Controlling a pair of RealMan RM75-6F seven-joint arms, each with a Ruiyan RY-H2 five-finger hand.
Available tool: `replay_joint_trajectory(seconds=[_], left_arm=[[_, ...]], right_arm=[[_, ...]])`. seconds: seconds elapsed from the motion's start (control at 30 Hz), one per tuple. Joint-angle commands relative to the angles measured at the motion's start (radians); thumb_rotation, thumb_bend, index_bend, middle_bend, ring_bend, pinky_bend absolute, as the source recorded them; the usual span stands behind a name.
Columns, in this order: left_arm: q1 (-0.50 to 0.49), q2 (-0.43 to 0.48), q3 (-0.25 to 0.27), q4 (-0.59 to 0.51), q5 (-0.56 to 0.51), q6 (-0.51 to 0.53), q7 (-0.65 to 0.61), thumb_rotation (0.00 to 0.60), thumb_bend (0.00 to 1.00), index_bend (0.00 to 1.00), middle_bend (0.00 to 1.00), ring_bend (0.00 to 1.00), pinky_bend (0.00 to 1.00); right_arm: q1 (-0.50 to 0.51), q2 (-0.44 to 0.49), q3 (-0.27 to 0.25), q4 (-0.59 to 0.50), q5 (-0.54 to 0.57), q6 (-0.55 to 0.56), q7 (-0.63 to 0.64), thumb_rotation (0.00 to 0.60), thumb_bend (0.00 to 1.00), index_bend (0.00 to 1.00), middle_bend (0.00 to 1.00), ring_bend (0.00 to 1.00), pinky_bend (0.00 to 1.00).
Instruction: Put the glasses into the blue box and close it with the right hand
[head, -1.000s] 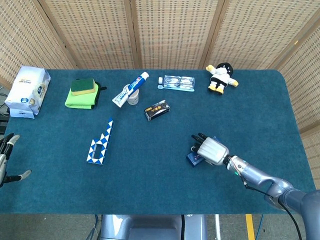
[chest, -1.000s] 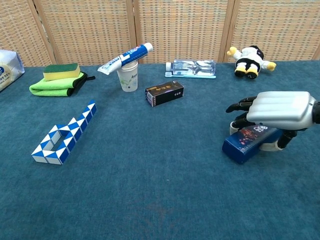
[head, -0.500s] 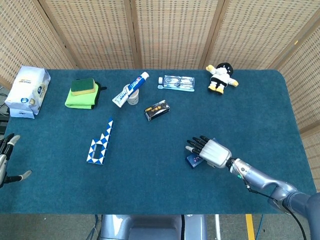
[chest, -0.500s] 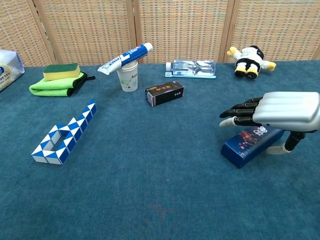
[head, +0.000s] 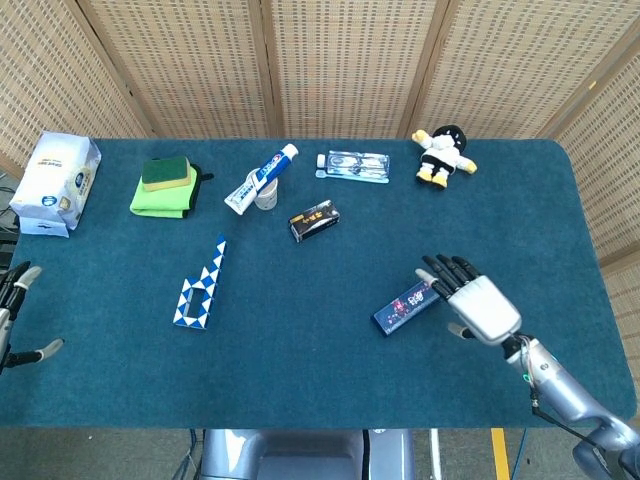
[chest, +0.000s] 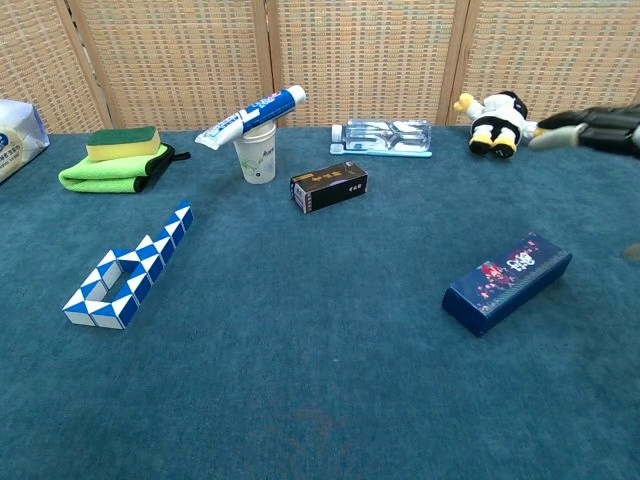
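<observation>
Right hand (head: 478, 305): fingers spread, holding nothing, raised just right of the box; only its fingertips (chest: 590, 126) show in the chest view.
Left hand (head: 14, 315): at the left table edge, fingers apart, holding nothing.
Blue box (chest: 507, 282): closed, lying flat on the table (head: 300, 370), released.
Glasses: cannot tell; none visible.
Nearby: black carton (chest: 328, 187), clear case (chest: 387, 137), plush toy (chest: 497, 122), cup (chest: 259, 156) with toothpaste (chest: 251, 116) across it.
Far left: snake puzzle (chest: 130, 268), sponge (chest: 123, 142) on a green cloth (chest: 105, 173), wipes pack (head: 56, 182).

Bright, even, sharp, shadowless light
</observation>
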Motion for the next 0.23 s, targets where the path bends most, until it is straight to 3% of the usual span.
replay_joint_trajectory(seconds=[0.03, 0.23], left_arm=[[0.001, 0.001, 0.005, 0.01, 0.024, 0.014, -0.012, 0.6, 0.0, 0.0, 0.0, 0.0, 0.0], [0.01, -0.014, 0.014, 0.055, 0.096, 0.081, -0.058, 0.6, 0.0, 0.0, 0.0, 0.0, 0.0]], right_arm=[[-0.158, 0.008, 0.05, -0.079, 0.12, 0.157, 0.038, 0.6, 0.0, 0.0, 0.0, 0.0, 0.02], [-0.247, -0.007, 0.068, -0.097, 0.16, 0.231, 0.059, 0.6, 0.0, 0.0, 0.0, 0.0, 0.0]])
